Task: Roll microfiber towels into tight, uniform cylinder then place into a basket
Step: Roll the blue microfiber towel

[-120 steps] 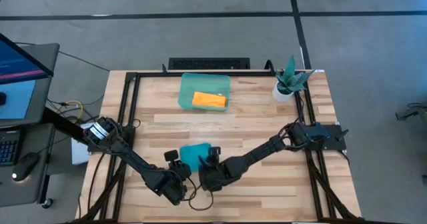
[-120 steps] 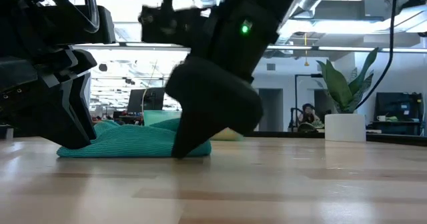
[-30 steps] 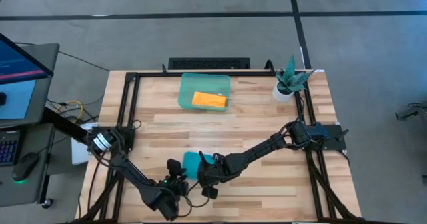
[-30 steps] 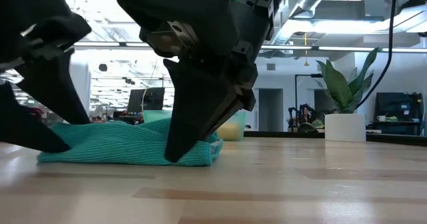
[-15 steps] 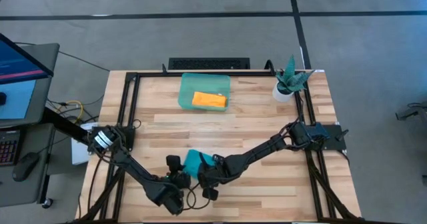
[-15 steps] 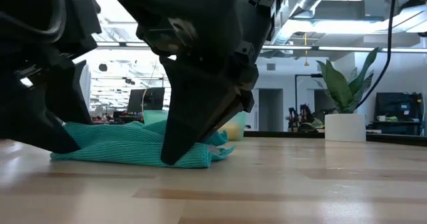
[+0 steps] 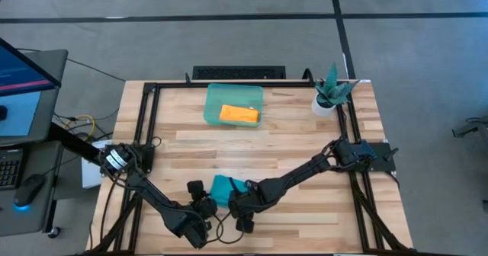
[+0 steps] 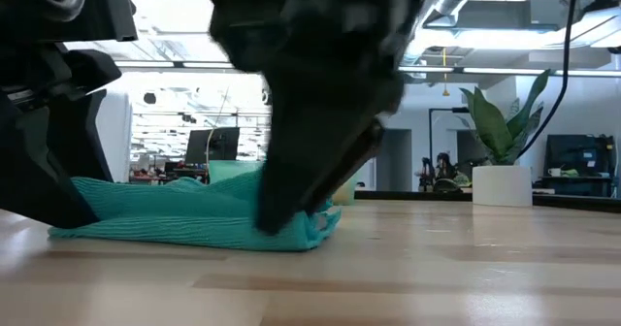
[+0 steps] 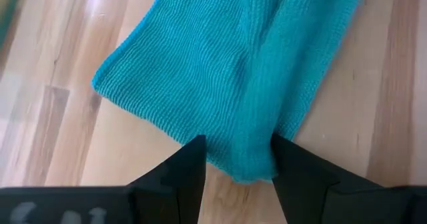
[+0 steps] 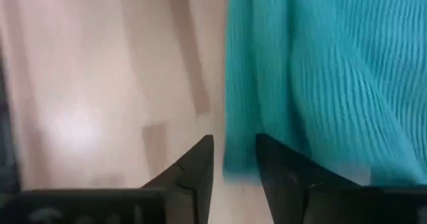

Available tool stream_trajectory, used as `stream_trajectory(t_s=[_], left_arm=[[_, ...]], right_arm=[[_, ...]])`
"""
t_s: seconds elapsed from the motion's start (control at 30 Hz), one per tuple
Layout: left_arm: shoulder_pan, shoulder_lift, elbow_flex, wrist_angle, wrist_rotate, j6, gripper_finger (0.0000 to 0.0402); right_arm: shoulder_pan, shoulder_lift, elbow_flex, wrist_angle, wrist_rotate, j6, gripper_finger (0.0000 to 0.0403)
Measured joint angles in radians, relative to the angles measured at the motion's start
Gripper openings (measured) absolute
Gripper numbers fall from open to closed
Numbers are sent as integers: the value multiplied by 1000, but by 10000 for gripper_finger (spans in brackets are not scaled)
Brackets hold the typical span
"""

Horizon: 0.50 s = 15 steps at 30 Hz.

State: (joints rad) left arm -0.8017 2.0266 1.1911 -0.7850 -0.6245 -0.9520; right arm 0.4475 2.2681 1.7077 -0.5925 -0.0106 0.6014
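Beside the teal towel (image 7: 223, 189): left gripper (image 9: 237, 163) stands part open around a fold; right gripper (image 10: 235, 151) stands narrowly parted at its edge.

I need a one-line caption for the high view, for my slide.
Both arms meet at the teal towel near the table's front edge; the orange towel lies in the green basket.

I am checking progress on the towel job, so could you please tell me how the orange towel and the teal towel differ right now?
The orange towel is a compact bundle lying inside the pale-green basket at the table's far side; the teal towel lies loose and rumpled on the bare wood near the front edge. Nothing touches the orange towel, while the left gripper and right gripper both sit at the teal towel. Both are soft cloths.
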Motion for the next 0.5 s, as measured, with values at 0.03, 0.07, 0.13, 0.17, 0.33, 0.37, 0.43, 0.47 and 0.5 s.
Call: stream_trajectory(t_s=[0.03,0.07,0.13,0.17,0.33,0.37,0.43,0.47,0.5], left_arm=[[0,0,0,5,0,0,152],[0,0,-1,10,0,0,152],[0,0,-2,15,-1,0,152],[0,0,-2,15,-1,-2,152],[1,1,-2,13,-1,-28,152],[4,1,-2,14,0,-29,152],[6,1,-2,15,4,-29,152],[7,1,-2,15,3,-29,152],[9,1,-2,15,4,-30,152]], right_arm=[[3,-11,-1,-15,-12,2,134],[10,-24,-2,-21,-13,1,131],[29,-56,-2,-47,6,-3,124],[42,-73,-1,-66,33,-5,121],[122,-128,0,-149,245,-123,110],[141,-137,1,-144,293,-174,109],[183,-144,3,-116,377,-265,108],[201,-143,3,-102,408,-302,108],[217,-134,3,-89,425,-339,108]])
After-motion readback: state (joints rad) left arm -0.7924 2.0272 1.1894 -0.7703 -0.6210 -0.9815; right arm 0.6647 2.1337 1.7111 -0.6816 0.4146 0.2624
